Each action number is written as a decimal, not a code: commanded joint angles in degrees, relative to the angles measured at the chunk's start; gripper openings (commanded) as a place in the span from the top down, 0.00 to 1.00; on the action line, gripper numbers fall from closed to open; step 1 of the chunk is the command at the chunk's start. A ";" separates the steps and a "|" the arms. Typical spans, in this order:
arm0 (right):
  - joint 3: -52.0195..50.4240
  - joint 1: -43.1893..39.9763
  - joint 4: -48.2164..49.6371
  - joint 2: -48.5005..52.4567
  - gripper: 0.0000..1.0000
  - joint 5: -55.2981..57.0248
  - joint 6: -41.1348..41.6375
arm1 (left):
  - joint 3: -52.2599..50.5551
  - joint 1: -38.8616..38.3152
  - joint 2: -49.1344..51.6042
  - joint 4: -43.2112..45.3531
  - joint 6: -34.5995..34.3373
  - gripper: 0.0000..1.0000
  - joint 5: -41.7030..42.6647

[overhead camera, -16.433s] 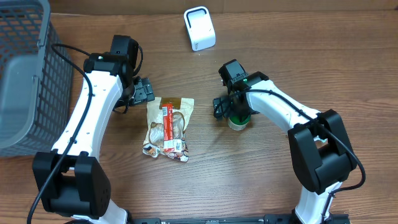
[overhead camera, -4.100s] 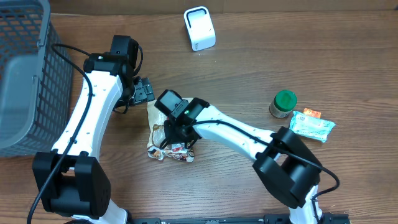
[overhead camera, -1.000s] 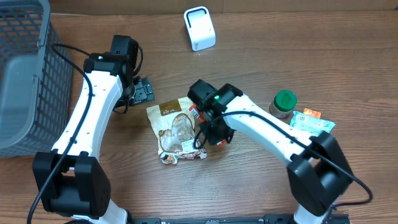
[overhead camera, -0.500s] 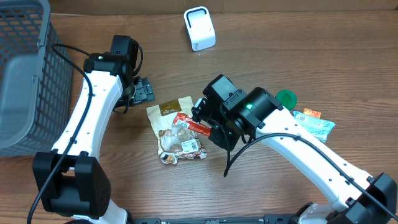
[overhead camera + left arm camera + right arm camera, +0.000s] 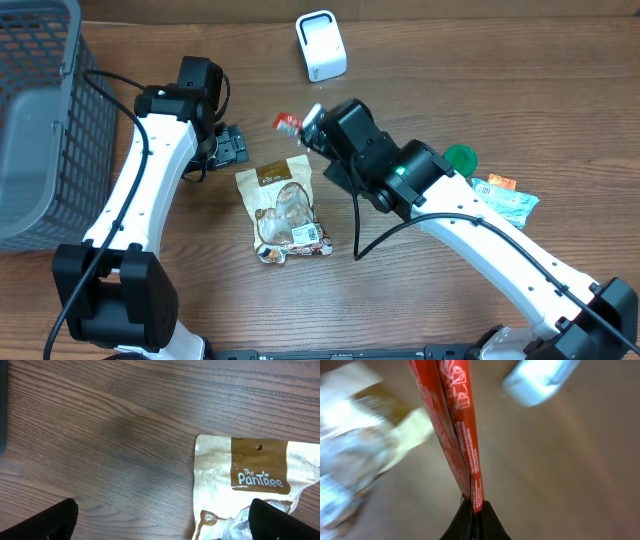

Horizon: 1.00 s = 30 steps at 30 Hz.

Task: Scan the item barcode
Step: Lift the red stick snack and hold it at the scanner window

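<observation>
A thin red packet (image 5: 287, 123) hangs above the table, just below the white scanner (image 5: 321, 46). My right gripper (image 5: 303, 127) is shut on its lower end. In the right wrist view the red packet (image 5: 455, 425) stands edge-on out of the shut gripper (image 5: 474, 515), and the scanner (image 5: 540, 377) is a blur at the top right. My left gripper (image 5: 232, 148) rests open beside the top corner of a clear snack bag (image 5: 285, 210). In the left wrist view its black fingertips (image 5: 50, 520) stand wide apart over bare wood, with nothing between them.
A grey mesh basket (image 5: 40, 110) fills the far left. A green-lidded jar (image 5: 459, 160) and a small teal and orange packet (image 5: 505, 200) lie at the right, behind my right arm. The snack bag (image 5: 360, 445) shows blurred below the right gripper.
My right gripper has lifted the red packet off the snack bag and carried it up and back towards the scanner. The left arm has not moved.
</observation>
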 commanded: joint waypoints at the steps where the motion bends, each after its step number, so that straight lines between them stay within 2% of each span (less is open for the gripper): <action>1: 1.33 -1.53 3.45 -0.79 0.97 13.14 -4.52 | 0.81 -0.09 0.09 0.09 0.00 0.00 -0.35; 5: 4.94 -4.74 6.67 0.37 0.97 17.62 -9.49 | 0.81 -0.09 0.09 0.09 0.00 0.01 -0.35; 11: 14.56 -9.99 8.22 7.19 0.97 19.54 -10.91 | 0.81 -0.09 0.09 0.09 0.02 0.00 -0.35; 17: 15.69 -11.02 26.32 16.50 0.97 21.59 -21.84 | 0.81 -0.09 0.09 0.11 0.00 0.01 -0.35; 30: 15.65 -11.26 53.88 34.07 0.97 26.08 -24.24 | 0.81 -0.09 0.09 0.09 0.02 0.00 -0.35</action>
